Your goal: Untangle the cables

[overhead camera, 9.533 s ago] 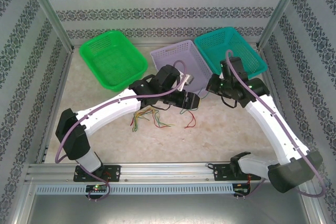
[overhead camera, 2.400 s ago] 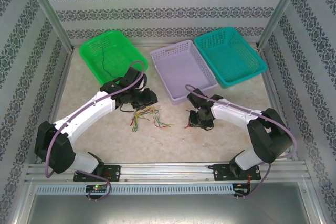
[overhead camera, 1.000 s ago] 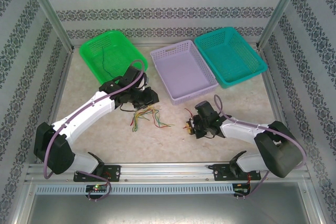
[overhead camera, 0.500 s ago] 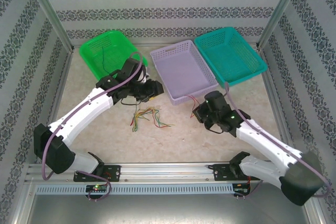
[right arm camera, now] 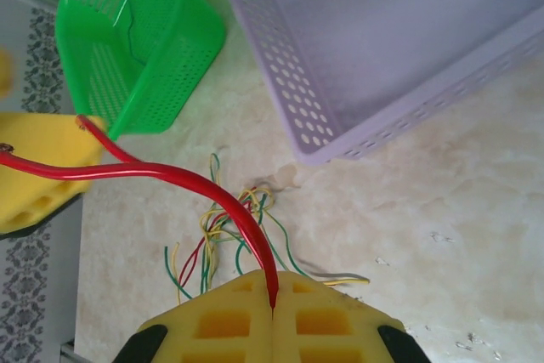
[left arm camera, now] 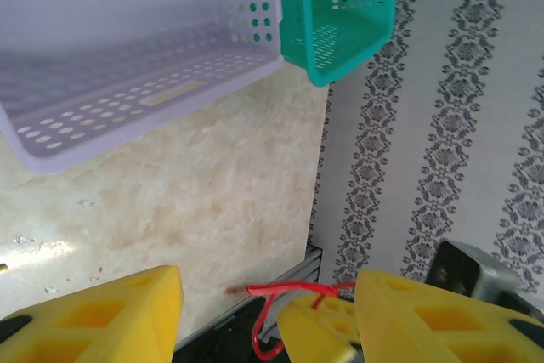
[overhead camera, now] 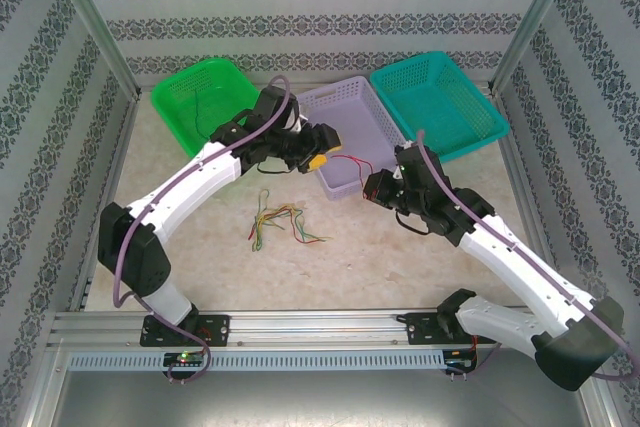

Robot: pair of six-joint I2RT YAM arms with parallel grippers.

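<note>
Right claw (right arm camera: 272, 288) is pinching one red cable (right arm camera: 174, 172) tight btw shut pads, bottom centre of its wrist view, and is holding it up off the table (overhead camera: 200, 252). Prob. to keep it separate from the loose cables (overhead camera: 281, 223) lying mid-frame. Left claw (left arm camera: 268, 285) is standing approx. half open, gripping nothing. The cable's other end is lying btw its spread fingers (left arm camera: 93, 316), just in front of the purple basket (overhead camera: 345, 117).
</note>
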